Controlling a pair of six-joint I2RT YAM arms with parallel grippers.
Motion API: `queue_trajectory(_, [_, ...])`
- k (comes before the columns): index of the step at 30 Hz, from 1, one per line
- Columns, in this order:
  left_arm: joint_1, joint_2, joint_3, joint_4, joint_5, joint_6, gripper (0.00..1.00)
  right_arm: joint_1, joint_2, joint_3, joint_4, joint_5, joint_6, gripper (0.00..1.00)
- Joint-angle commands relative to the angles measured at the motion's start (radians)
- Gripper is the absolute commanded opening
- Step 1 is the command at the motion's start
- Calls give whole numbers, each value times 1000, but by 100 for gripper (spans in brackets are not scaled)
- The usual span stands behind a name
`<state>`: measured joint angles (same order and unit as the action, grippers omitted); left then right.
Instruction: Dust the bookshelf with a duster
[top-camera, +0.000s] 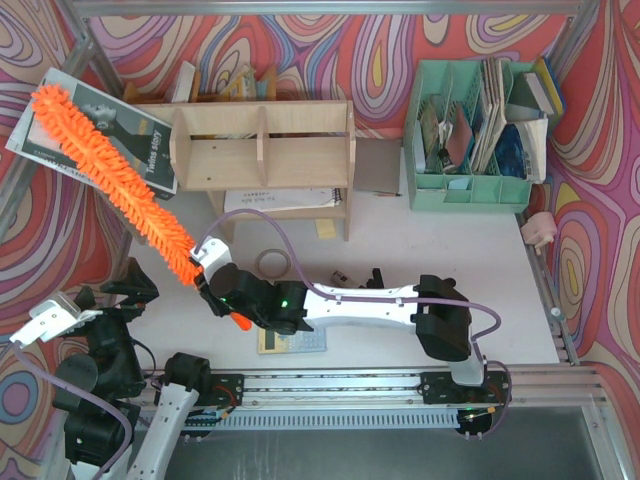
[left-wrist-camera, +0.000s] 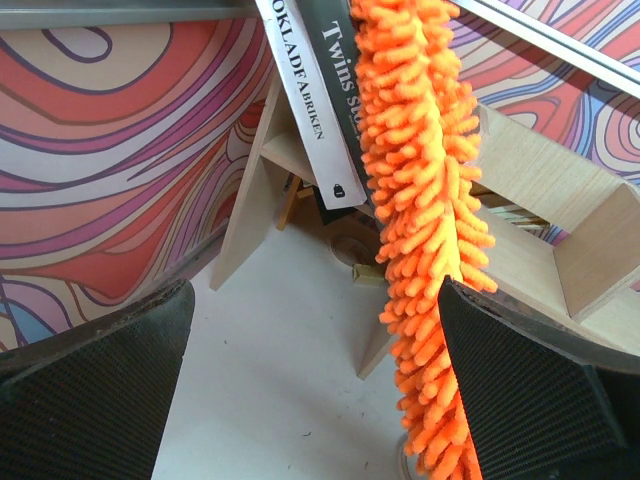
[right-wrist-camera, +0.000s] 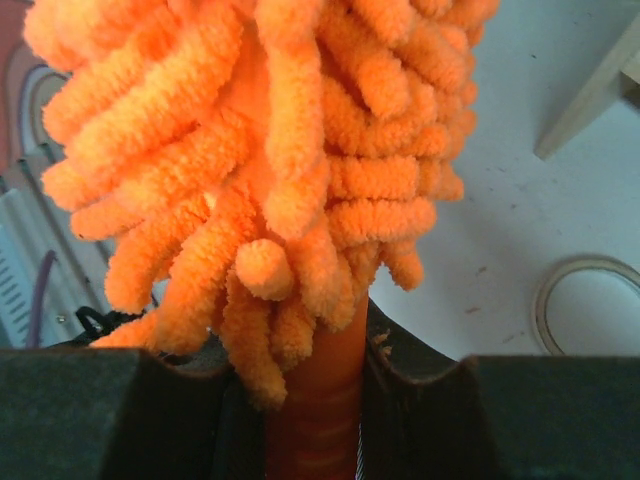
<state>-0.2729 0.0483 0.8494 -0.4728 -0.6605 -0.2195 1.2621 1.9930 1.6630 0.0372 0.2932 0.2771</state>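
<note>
Nearest the bases, the left gripper (left-wrist-camera: 318, 340) is held high near the left edge of the table (top-camera: 420, 280), its two black pads (left-wrist-camera: 95, 400) spread wide with only bare tabletop between them; its own camera looks up past them at the duster (left-wrist-camera: 425, 200) crossing the view beyond, an angle the overhead view does not give. The right arm reaches leftward across the table over a partly hidden grey calculator (top-camera: 292, 342); the right gripper (right-wrist-camera: 318, 420) is pinched tight on the duster's thin orange handle, just below the fluffy head. The right wrist view shows that clamp plainly, with noodles filling most of the picture; from above the grip is half hidden and only the handle's butt pokes out past the fingers. A roll of tape (top-camera: 270, 262) lies flat on the table just beyond the wrist; the right wrist view catches it too. From the grip the duster's head slants up and to the left, lying along a dark book (top-camera: 115, 125) that leans at the left end of the bookshelf (top-camera: 265, 150); whether the noodles touch the wood itself cannot be told in any view. Only the overhead view shows the shelf whole, with its dividers; farther right stands the mint-green file organiser (top-camera: 470, 190), stuffed with papers.
</note>
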Motion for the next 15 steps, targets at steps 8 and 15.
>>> queue_trajectory(8, [6, 7, 6, -5, -13, 18, 98, -11, -72, -79, 46, 112, 48, 0])
queue_trajectory(15, [6, 9, 6, -5, -14, 19, 98, 8, -70, -32, 74, 50, 7, 0])
